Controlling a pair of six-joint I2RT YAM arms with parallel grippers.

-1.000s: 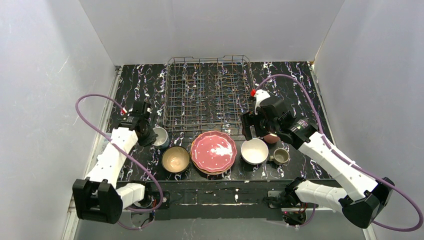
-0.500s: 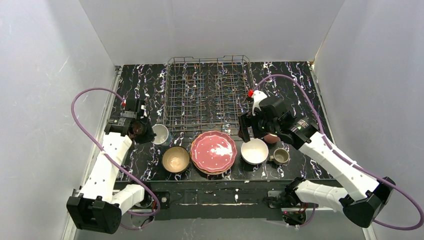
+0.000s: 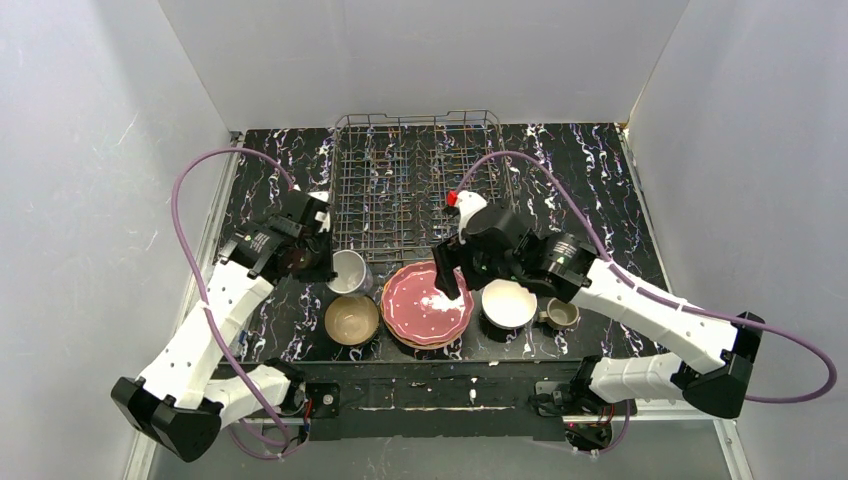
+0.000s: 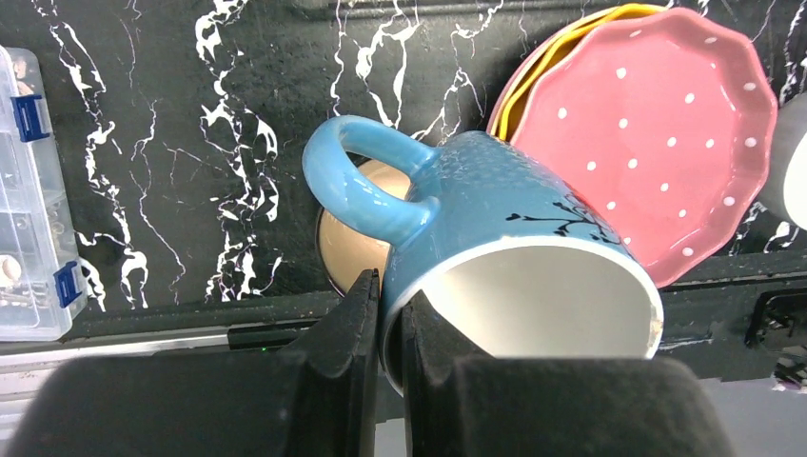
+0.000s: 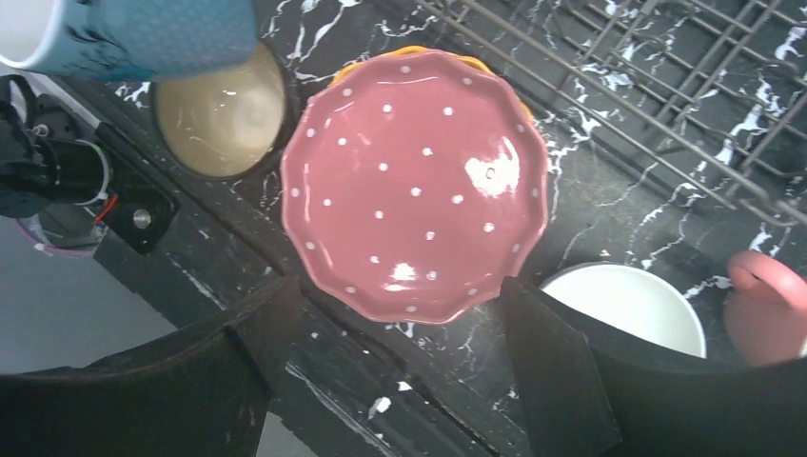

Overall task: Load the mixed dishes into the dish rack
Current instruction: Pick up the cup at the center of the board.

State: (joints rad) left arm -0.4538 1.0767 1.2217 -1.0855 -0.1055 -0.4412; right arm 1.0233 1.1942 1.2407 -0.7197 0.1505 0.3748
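My left gripper is shut on the rim of a teal mug, one finger inside and one outside. The mug hangs tilted above the tan bowl, just in front of the dish rack. My right gripper is open and hovers over the scalloped pink plate, which lies on top of an orange plate. Nothing sits between its fingers. The white bowl and the olive-grey mug stand to the right of the plates. A pink mug shows at the right wrist view's edge.
The wire rack holds no dishes and fills the back middle of the black marbled table. Grey walls close in both sides and the back. A clear plastic parts box lies on the table's front left, behind the black front rail.
My left gripper has carried the teal mug rightwards, to above the tan bowl. My right arm has swung left from over the white bowl to above the pink plate, its jaws narrowing slightly.
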